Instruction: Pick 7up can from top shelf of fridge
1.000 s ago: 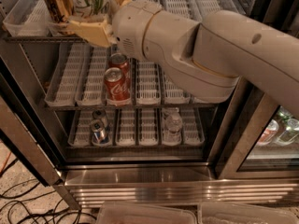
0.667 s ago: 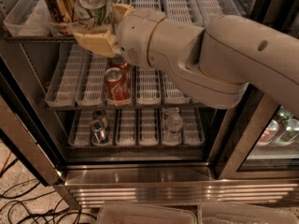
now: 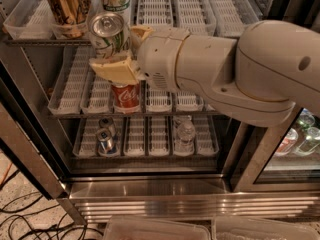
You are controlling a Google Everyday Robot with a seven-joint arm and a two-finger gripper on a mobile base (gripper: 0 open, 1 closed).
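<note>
In the upper left of the frame, the 7up can (image 3: 107, 35), a pale white-and-green aluminium cylinder with a shiny silver lid, is held tilted between the tan, flat fingers (image 3: 114, 70) of the gripper (image 3: 119, 48), which are closed against its sides. The can is seen just in front of the top shelf (image 3: 190, 4), a rack of white slotted plastic trays, apparently lifted off it. A glossy gold-brown can (image 3: 65, 4) is seen beside it, and a red cola can (image 3: 125, 97) below, inside the steel-framed fridge (image 3: 150, 196).
</note>
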